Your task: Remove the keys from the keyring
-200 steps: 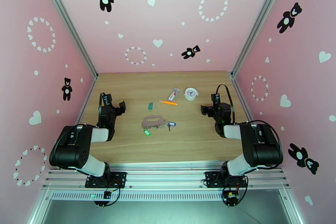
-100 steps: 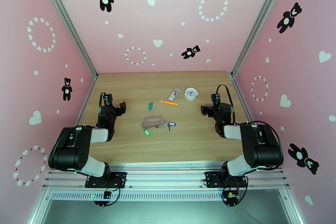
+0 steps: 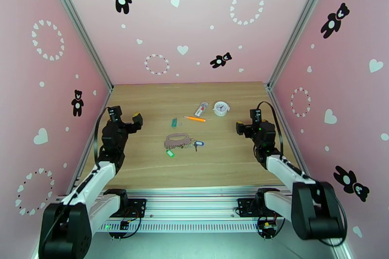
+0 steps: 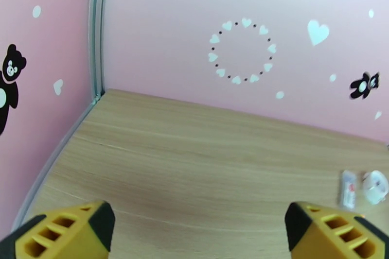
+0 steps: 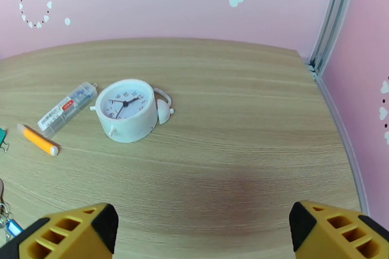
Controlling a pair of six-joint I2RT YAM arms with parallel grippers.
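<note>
The keyring [image 3: 177, 139] is a dull grey-brown loop lying flat at the middle of the wooden table [image 3: 214, 163]. The green-headed key [image 3: 170, 153] lies at its near left and the blue-headed key [image 3: 197, 145] at its right. My left gripper [image 3: 127, 118] hovers open to the left of the keyring, well apart from it, and its yellow fingertips [image 4: 68, 231] stand wide over bare wood. To the right of the keyring my right gripper [image 3: 246, 120] is open too, holding nothing. The blue key [image 5: 12, 227] peeks in at the right wrist view's lower left edge.
Behind the keyring lie a small teal trinket [image 3: 173, 121], an orange pen [image 3: 195, 119], a clear tube [image 3: 201, 108] and a white alarm clock [image 3: 221, 108]. The right wrist view has the clock [image 5: 127, 114], tube [image 5: 65, 108] and pen [image 5: 39, 141]. Pink walls close three sides.
Both arms have unfolded and stretched out from their bases. The left gripper shifted slightly left and back, the right slightly right. Both stayed open; the keyring and keys have not moved.
</note>
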